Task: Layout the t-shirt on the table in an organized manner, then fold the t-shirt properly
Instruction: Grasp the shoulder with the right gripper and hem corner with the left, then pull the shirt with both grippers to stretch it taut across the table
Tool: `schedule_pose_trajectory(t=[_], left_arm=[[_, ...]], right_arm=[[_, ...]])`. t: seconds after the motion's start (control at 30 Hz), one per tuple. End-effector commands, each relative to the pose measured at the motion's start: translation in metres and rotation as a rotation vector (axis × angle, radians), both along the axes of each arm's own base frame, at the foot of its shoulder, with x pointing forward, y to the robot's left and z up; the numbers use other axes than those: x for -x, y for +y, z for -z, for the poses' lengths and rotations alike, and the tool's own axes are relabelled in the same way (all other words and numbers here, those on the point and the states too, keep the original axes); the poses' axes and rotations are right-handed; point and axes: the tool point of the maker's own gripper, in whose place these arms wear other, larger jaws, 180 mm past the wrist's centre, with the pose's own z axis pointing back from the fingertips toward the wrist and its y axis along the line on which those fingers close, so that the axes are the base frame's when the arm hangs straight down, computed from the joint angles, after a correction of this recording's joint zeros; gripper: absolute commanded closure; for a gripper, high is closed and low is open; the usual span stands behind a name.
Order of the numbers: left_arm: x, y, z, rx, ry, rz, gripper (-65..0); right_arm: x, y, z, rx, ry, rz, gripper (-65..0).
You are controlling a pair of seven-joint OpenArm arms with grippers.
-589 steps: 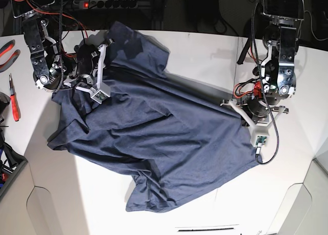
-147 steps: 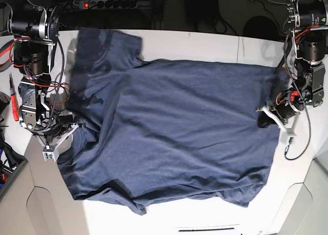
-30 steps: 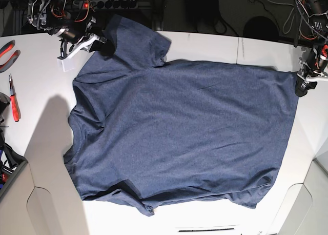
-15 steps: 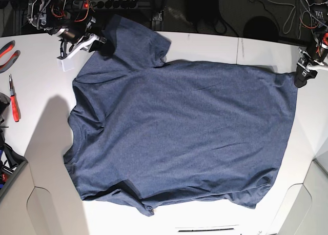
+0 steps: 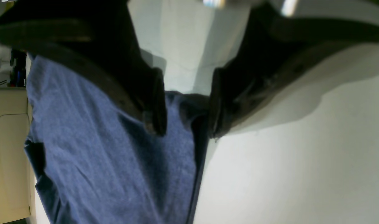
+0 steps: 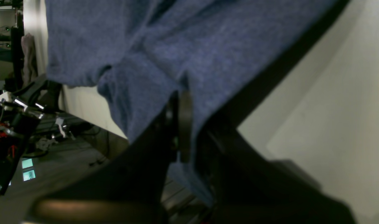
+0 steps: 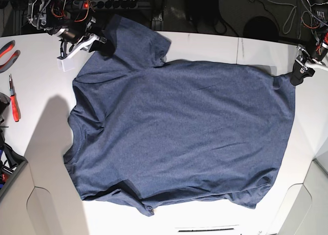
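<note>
The dark navy t-shirt point(image 7: 179, 132) lies spread nearly flat on the white table point(image 7: 46, 142), with small wrinkles along its near edge. At the far left, my right gripper point(image 7: 100, 40) is shut on the sleeve. In the right wrist view its fingers point(image 6: 180, 124) pinch the blue cloth point(image 6: 177, 46). At the far right, my left gripper point(image 7: 297, 77) stands at the shirt's far right corner. In the left wrist view its gripper point(image 5: 184, 121) is open, and the cloth's corner point(image 5: 189, 105) lies loose between the two dark fingers.
Red-handled pliers point(image 7: 7, 53) and another red-handled tool point(image 7: 14, 101) lie at the table's left edge. A power strip point(image 7: 113, 3) and cables run behind the table. A thin seam point(image 7: 238, 50) crosses the tabletop at the far right.
My left gripper has drifted a little toward the table's far edge and inward over the shirt's corner. The right gripper and the sleeve have stayed put.
</note>
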Motion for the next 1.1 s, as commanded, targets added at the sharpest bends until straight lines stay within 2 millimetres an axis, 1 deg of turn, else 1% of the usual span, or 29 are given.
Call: schedule_pose_trajectory(t=[0.0,0.1,0.2,0.3,0.43,0.53,0.57,0.6,0.67,0.8,0.83,0.97,1.07], left_arm=[[0.019,-0.004,0.016,-0.015,0.117,0.049,-30.5],[0.021,0.001,0.019,-0.061,0.131,0.058,-36.1],[0.022,0.001,0.022,-0.088,0.144,0.076,-36.2],[0.023,-0.011,0.029,-0.083,0.177,0.117,-36.2],[0.023,-0.041,0.043,-0.074,0.232,0.222,-36.1],[0.017,-0.043,0.046,-0.097,0.223,0.207,-36.0],[0.016,-0.043,0.046,-0.097,0.219,0.205,-35.0],[0.015,-0.042,0.045,-0.099,0.216,0.204,-32.2],[0.014,-0.038,0.042,-0.100,0.204,0.189,-22.5],[0.009,-0.025,0.030,-0.076,0.146,0.127,-0.9],[0.009,-0.020,0.028,-0.074,0.137,0.104,0.0],[0.008,0.003,0.013,-0.046,0.071,-0.005,0.0],[0.009,0.010,0.000,0.001,0.016,-0.041,0.0]], right_arm=[[-0.002,-0.004,-0.002,0.012,-0.010,-0.001,0.0],[-0.002,-0.004,-0.002,0.013,-0.009,-0.001,0.0],[-0.002,-0.004,-0.002,0.012,-0.010,-0.002,0.0],[-0.002,-0.004,-0.002,0.012,-0.010,-0.001,0.0],[-0.002,-0.004,-0.002,0.012,-0.009,-0.002,0.0],[-0.001,-0.004,-0.002,0.012,-0.006,-0.005,0.0],[-0.001,-0.003,-0.002,0.012,-0.005,-0.005,0.0],[-0.001,-0.003,-0.002,0.012,-0.004,-0.007,0.0],[-0.001,-0.003,-0.002,0.012,-0.004,-0.007,0.0],[-0.001,-0.003,-0.002,0.011,-0.004,-0.006,0.0],[-0.001,-0.003,-0.002,0.012,-0.004,-0.006,0.0],[-0.004,-0.004,-0.008,0.013,-0.021,-0.015,0.0],[-0.010,-0.005,-0.018,0.029,-0.052,-0.033,0.0]])
